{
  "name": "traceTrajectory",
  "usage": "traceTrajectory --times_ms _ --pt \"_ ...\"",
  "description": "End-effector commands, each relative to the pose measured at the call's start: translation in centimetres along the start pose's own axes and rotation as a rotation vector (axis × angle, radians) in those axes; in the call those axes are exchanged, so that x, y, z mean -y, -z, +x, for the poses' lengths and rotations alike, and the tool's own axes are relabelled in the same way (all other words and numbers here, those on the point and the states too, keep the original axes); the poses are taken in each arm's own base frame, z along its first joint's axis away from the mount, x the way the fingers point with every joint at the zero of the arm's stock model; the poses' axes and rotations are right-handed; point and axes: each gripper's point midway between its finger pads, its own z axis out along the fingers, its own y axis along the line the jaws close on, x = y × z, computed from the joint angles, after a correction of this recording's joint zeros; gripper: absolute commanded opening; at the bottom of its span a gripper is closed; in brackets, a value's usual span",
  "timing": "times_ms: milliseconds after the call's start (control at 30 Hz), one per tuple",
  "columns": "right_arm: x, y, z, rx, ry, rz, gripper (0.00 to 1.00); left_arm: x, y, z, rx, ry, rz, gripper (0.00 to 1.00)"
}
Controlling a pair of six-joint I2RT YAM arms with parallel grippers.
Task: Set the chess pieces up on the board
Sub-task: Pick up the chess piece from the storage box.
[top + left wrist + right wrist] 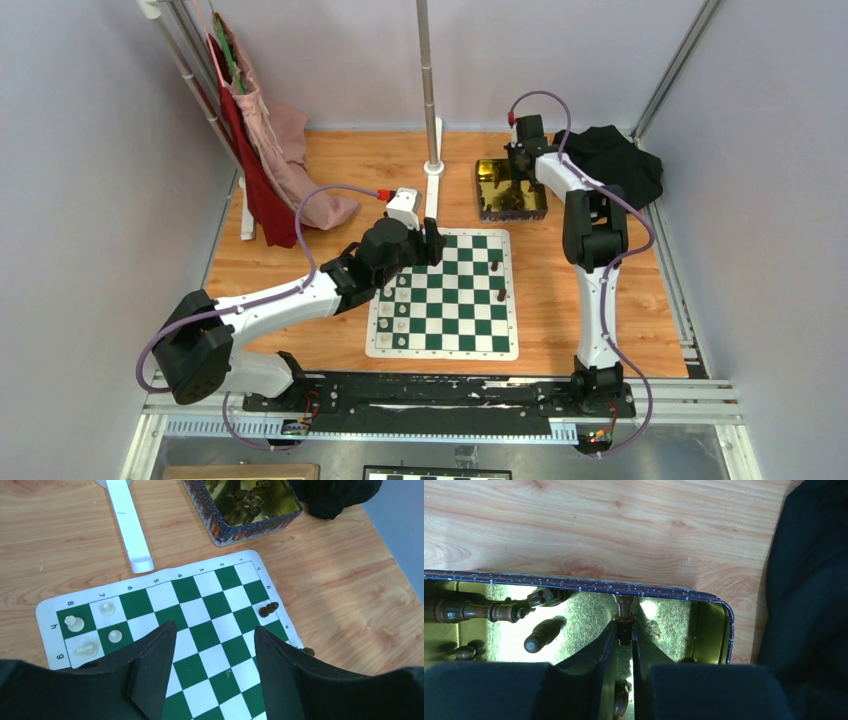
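One dark brown piece (624, 611) sits inside the gold tin (709, 625), right up against its far wall. My right end effector (624, 639) is clenched on it, fingers pinched in from both sides. Only the top of it pokes out past the fingertips, so I can't say which piece it is. More loose brown pieces (479, 611) lie on the tin floor to the left, one of them cut off by the frame edge. From the top cam the arm covers that grip completely, so no help there.

Over on the board (460, 310), two dark pieces (498, 270) sit along the right edge. In the left wrist view the upper dark piece (268, 609) looks to be standing upright near the border. The lower dark piece (307, 651) is mostly hidden behind a finger. A few cream pieces (75, 623) stand in the corner marked 8 and h.

The left end effector (215, 626) hangs over the board, fingers spread with nothing between them, and it blocks the near part of the board in its own view.

The tin sits on the table (550, 320) just past the board's far right corner, with a black cloth (620, 160) beside it.
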Motion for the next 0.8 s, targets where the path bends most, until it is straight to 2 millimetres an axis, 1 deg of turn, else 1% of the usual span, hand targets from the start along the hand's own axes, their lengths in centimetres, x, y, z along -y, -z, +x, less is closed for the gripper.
traceTrajectory --times_ms 0,33,167,367,600,700,767 --pt "-1.0 0.0 0.2 -0.023 0.007 -0.019 0.03 0.3 0.0 -0.9 0.040 0.004 0.001 0.64" --pt "-1.0 0.1 0.2 -0.023 0.007 -0.018 0.00 0.3 0.0 -0.9 0.040 0.005 0.001 0.64" --pt "-0.9 1.2 -0.1 -0.009 0.004 -0.025 0.00 0.3 0.2 -1.0 0.043 0.008 0.004 0.64" --pt "-1.0 3.7 -0.7 0.014 0.001 -0.043 0.00 0.3 0.9 -1.3 0.055 0.019 0.012 0.64" --pt "-1.4 6.4 -0.5 0.014 0.015 -0.069 0.00 0.2 1.9 -1.9 0.077 0.026 0.021 0.64" --pt "-1.7 7.8 -0.6 0.013 0.029 -0.075 0.00 0.0 2.4 -2.0 0.084 0.028 0.023 0.64" --pt "-2.8 9.1 -0.5 0.001 0.052 -0.121 0.00 -0.2 2.7 -1.9 0.083 0.025 0.020 0.64"
